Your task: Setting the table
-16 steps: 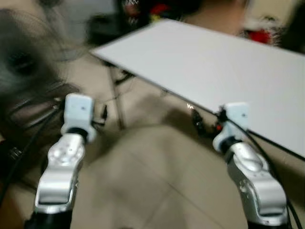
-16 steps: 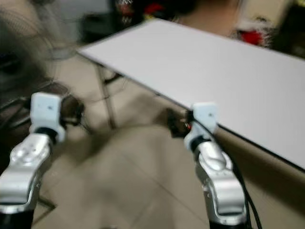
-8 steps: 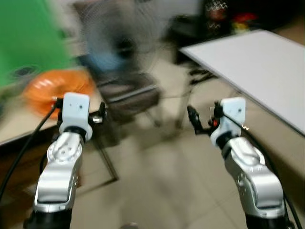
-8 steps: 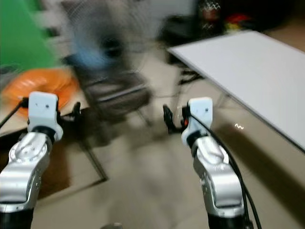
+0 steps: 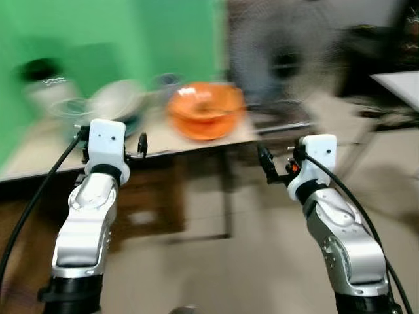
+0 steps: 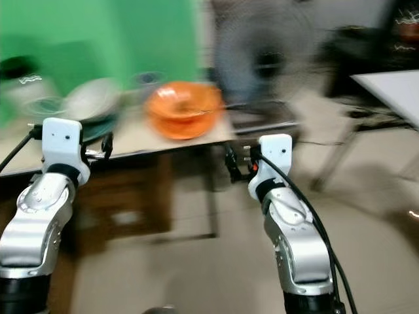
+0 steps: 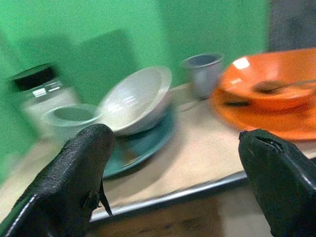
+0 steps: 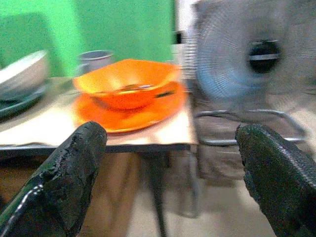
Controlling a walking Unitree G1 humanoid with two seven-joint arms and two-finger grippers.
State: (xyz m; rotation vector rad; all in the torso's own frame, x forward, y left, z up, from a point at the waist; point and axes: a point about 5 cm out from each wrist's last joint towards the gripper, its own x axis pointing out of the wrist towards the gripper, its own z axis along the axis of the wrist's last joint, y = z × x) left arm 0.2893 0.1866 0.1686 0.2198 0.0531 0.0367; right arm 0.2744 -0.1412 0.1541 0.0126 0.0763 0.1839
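Left eye view, blurred: both spread, empty hands, left hand (image 5: 140, 145) and right hand (image 5: 267, 163), face the surface (image 5: 152, 142), so fetching dishes seems underway, likely reaching for the orange bowl (image 5: 204, 108) next.

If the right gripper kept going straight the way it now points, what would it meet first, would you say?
Probably the near edge of the side table, just below the orange bowl on its orange plate. The right gripper has open jaws and aims about there, though blur leaves depth unclear.
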